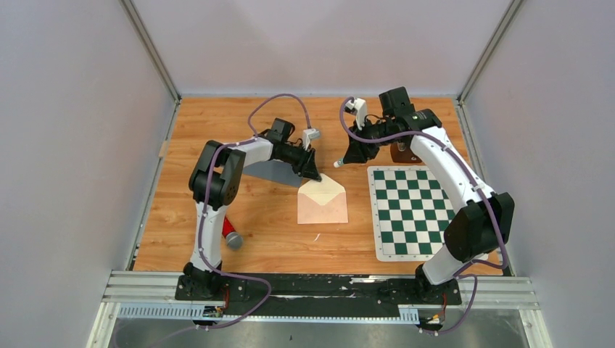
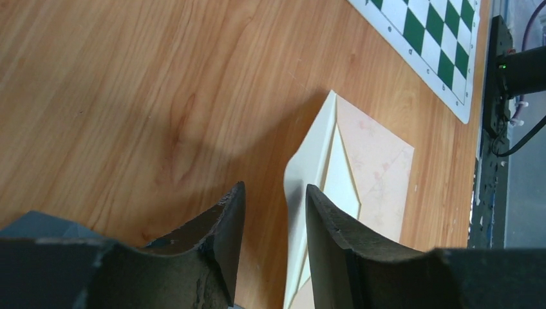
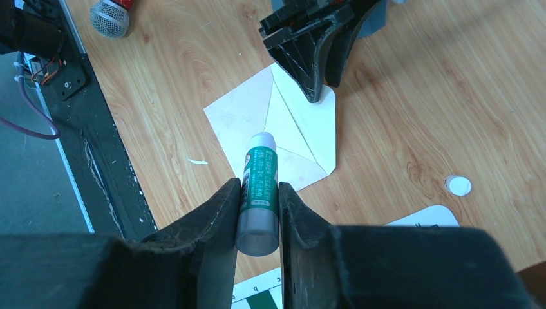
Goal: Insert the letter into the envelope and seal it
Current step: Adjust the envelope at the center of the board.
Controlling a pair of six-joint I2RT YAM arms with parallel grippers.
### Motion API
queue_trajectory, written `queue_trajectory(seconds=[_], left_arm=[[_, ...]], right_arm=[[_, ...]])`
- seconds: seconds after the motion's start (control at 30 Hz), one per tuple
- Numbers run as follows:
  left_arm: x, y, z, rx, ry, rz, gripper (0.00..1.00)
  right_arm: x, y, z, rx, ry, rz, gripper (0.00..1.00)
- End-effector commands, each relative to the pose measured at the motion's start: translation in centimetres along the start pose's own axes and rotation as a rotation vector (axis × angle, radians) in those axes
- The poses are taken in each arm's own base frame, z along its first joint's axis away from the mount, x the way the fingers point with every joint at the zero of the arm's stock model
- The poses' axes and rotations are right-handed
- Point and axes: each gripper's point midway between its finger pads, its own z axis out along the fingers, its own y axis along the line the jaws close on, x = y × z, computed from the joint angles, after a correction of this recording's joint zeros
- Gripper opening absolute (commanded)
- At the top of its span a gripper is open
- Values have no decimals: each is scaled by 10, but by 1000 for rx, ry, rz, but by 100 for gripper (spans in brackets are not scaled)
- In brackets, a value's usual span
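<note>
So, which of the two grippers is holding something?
The right gripper: it is shut on a green glue stick. The left gripper stands open at the flap of the envelope.

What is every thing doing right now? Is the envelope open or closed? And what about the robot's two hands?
envelope: lying flat on the table, flap open, not sealed.
glue stick: pinched in the right gripper.
right gripper: shut on the glue stick.
left gripper: jaws apart, one each side of the flap's edge.
chess mat: spread out flat.
microphone: lying on its side.
</note>
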Motion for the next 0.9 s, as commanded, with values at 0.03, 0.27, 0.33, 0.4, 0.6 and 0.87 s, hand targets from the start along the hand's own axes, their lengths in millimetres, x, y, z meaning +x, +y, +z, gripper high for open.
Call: queue_trajectory(seconds=[0.03,0.27,0.33,0.4,0.6,0.87], left_arm=[[-5,5,9,13,8,-18,39],[-20,-6,9,30,-44,-32,13],[-24,-7,5,-12,-85,-40,7],[-32,-6,-3,-71,-147,-40,1],[-70,-6,-44,-236,-455,-185,0],[-46,-12,-59,-307,-543,-442,33]], right_arm=[[2,3,-9,14,-3,-58,0],[20,0,11,67,117,-88,0],[26,2,18,68,155,-90,0],[30,-1,24,72,178,-74,0],[36,-17,31,115,223,-64,0],[55,-14,44,88,260,13,0]])
